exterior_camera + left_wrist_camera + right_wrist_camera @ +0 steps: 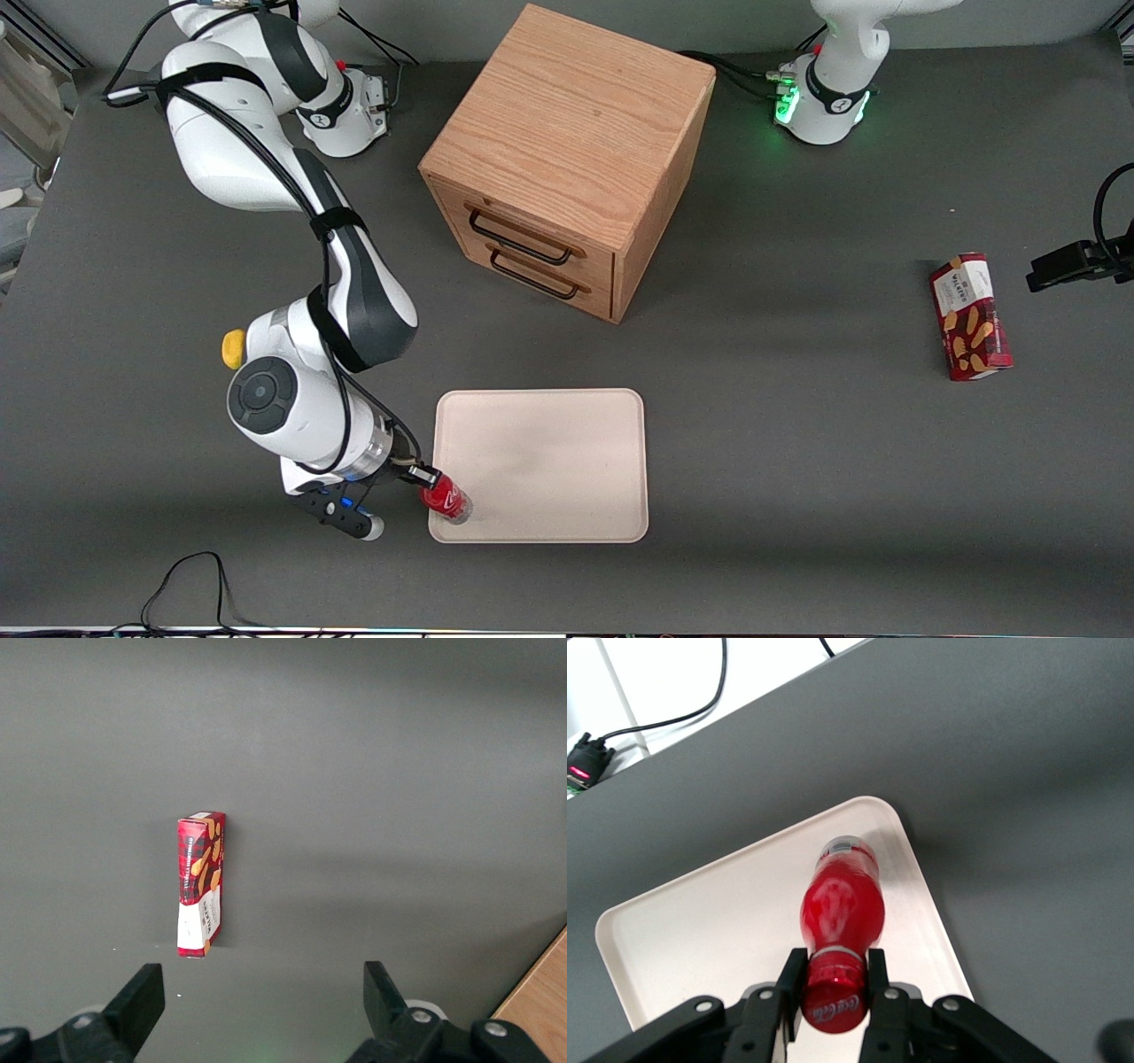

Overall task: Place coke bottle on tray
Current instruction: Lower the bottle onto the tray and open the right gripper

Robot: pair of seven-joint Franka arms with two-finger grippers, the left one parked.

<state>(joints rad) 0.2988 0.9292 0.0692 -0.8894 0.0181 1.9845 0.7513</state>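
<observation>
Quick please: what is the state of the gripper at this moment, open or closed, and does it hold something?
Right gripper: closed on the cap end of the coke bottle, at a corner of the tray nearest the front camera.

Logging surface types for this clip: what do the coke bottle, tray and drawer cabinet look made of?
Coke bottle, held in the gripper over the tray's corner: glossy, probably plastic, with highlights. Tray: matte beige, maybe plastic; no shine. Drawer cabinet: wood grain, dark handles, likely metal.
</observation>
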